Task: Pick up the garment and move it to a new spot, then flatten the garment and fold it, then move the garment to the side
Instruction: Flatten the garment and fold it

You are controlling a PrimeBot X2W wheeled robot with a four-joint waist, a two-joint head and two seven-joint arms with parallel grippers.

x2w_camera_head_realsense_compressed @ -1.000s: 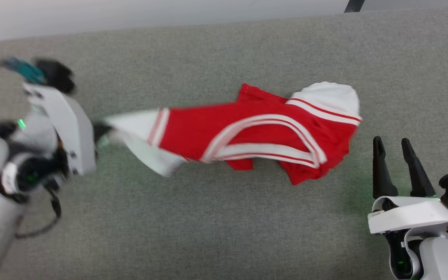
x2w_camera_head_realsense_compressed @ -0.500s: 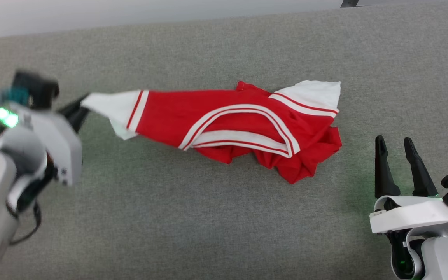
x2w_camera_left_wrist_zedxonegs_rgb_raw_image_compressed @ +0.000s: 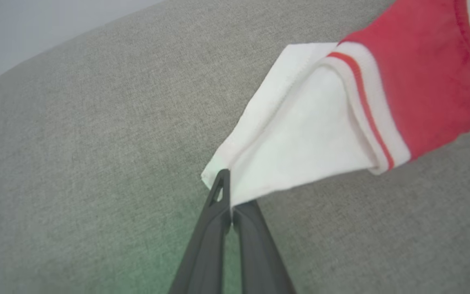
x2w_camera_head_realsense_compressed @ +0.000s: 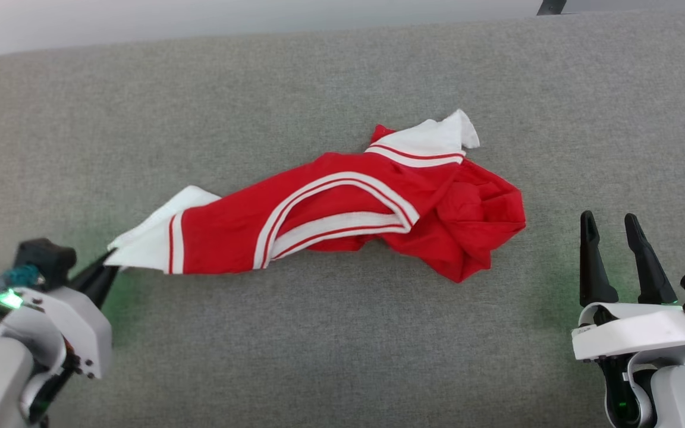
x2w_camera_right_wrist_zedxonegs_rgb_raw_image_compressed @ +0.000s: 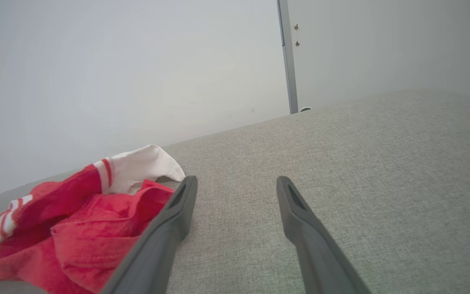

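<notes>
**Left.** The left gripper (x2w_camera_head_realsense_compressed: 104, 268), with two long dark fingers, is pressed together on the corner of the white end panel (x2w_camera_head_realsense_compressed: 146, 241) of the garment. Its wrist view shows the hem pinched between the tips, and the bite is small. The panel looks slightly raised at the pinch, then drapes away.

**Centre.** The small bright red soft fabric garment with white panels and striped trim (x2w_camera_head_realsense_compressed: 342, 217) lies drawn out in a long diagonal on the grey woven upholstered surface (x2w_camera_head_realsense_compressed: 319, 356), running from lower left to upper right. It is not flat. The layers are doubled, and a curved white-and-red trim band (x2w_camera_head_realsense_compressed: 330, 196) loops across the middle.

**Right of centre.** The far end is bunched into a crumpled red heap (x2w_camera_head_realsense_compressed: 473, 220), with a second white panel (x2w_camera_head_realsense_compressed: 431, 139) folded above it.

**Right.** The right gripper (x2w_camera_head_realsense_compressed: 609, 217) has its fingers spread wide and holds nothing. It sits near the heap without touching it.

**Handling (judgement).**
- The cloth looks light and limp, with no stiffness of its own, and it is not fragile.
- Pulled from one point it ropes up rather than spreading.
- The woven surface probably drags on it, so the trailing end bunches.
- The hems and trim bands look like the thickest, firmest places to take hold.
- For flattening, the second white panel's edge is a sensible hold for the free gripper, so the two arms can tension the cloth between them.
- The risk is that the small corner pinch slips under load.
</notes>
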